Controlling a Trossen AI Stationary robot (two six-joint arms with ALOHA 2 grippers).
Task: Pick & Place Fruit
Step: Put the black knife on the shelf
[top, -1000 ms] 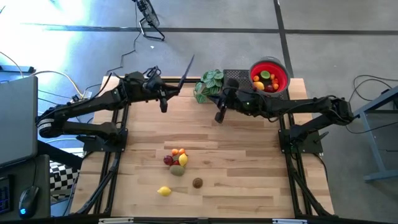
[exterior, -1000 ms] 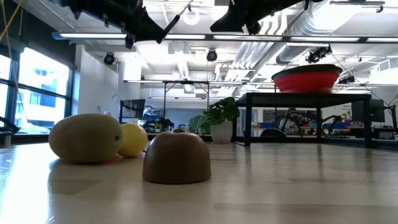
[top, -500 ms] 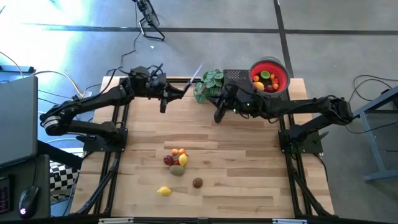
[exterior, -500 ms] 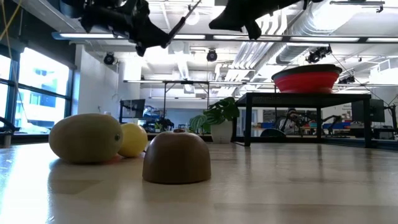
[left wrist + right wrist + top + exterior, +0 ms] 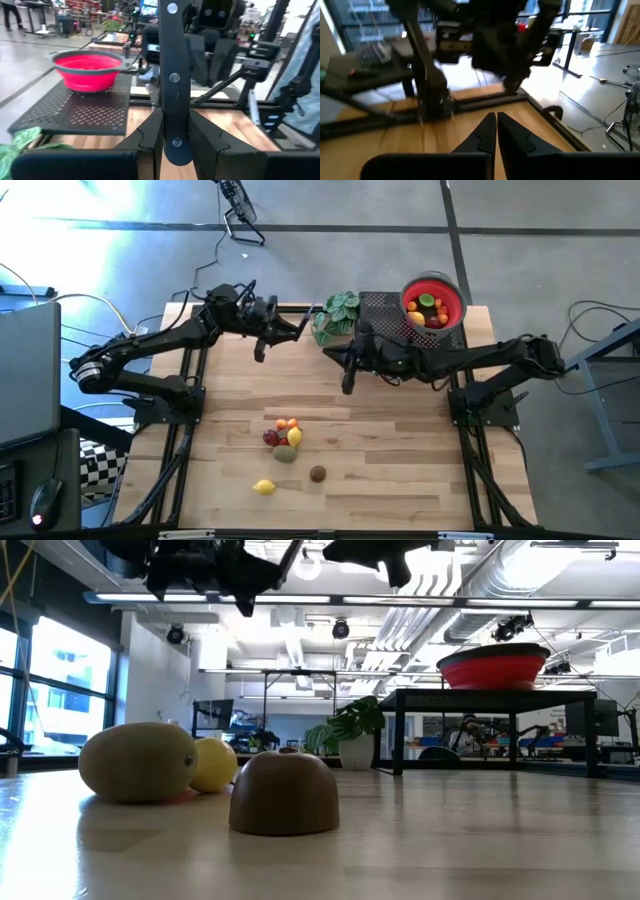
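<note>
Left gripper (image 5: 303, 323), jaws clamped on a flat dark bar (image 5: 172, 80), has swung right toward the plant (image 5: 337, 313); right gripper (image 5: 347, 383), jaws together, has edged nearer, fruit (image 5: 285, 436) untouched

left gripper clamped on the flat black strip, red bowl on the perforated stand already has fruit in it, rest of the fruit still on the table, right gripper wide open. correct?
Not quite: the right gripper is shut, its fingers pressed together in the right wrist view. The rest holds: the left gripper is clamped on the flat black strip, the red bowl on the perforated stand has fruit in it, and the rest of the fruit lies on the table.
</note>
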